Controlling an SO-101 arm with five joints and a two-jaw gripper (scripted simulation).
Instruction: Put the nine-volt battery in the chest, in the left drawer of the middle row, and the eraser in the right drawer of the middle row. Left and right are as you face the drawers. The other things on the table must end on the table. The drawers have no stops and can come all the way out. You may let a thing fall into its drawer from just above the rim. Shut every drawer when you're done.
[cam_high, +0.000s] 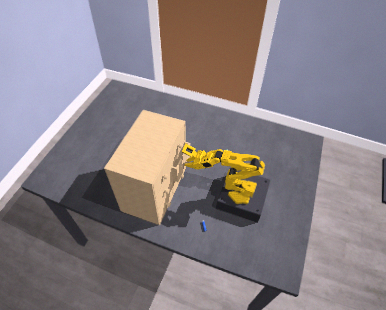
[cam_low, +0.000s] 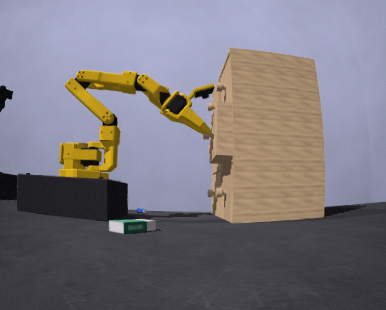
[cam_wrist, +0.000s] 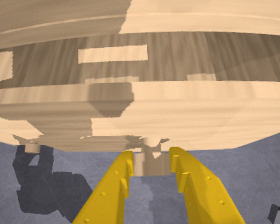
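My gripper (cam_high: 185, 164) (cam_low: 210, 134) (cam_wrist: 152, 155) is shut on a drawer knob (cam_wrist: 152, 166) at the chest's front. That drawer (cam_low: 224, 132) (cam_wrist: 200, 92), seemingly the right one of the middle row, stands partly out. The wrist view shows a strip of its inside, with light patches and no object that I can make out. The chest (cam_high: 132, 145) (cam_low: 280, 135) stands upright. The eraser (cam_low: 132, 226), green with white ends, lies on the table near the arm's base; in the top view it is hidden. I cannot make out the nine-volt battery in any view.
A small blue object (cam_high: 204, 226) (cam_low: 141, 210) lies on the table (cam_high: 260, 265) between the arm's base (cam_high: 240, 212) (cam_low: 65, 197) and the chest, toward the table's front edge in the top view. Another knob (cam_wrist: 32, 148) sticks out left of my fingers.
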